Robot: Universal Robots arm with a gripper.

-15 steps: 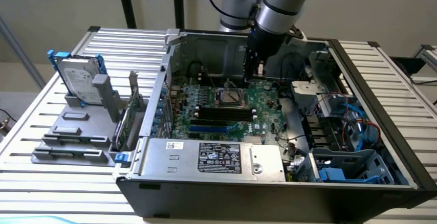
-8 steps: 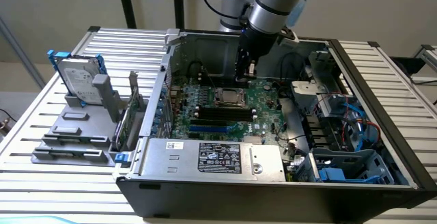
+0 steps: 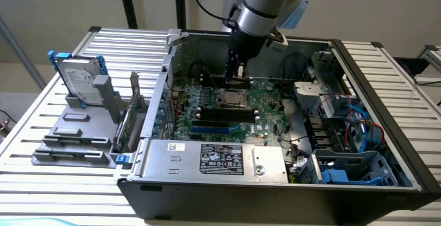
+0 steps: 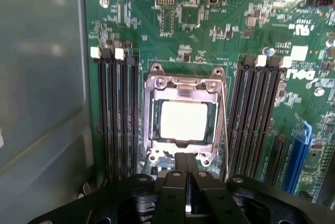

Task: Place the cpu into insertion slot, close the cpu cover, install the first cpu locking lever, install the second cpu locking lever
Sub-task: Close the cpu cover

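Jaws pressed together just beside cpu cover [image 4: 182,84].

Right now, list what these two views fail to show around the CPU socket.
Wrist view: the cpu cover's edge nearest the gripper is hidden behind its shut fingers.
Wrist view: the thin lever beside the cover is too fine to tell whether it is latched.
Exterior view: the cpu is too small to show any detail.
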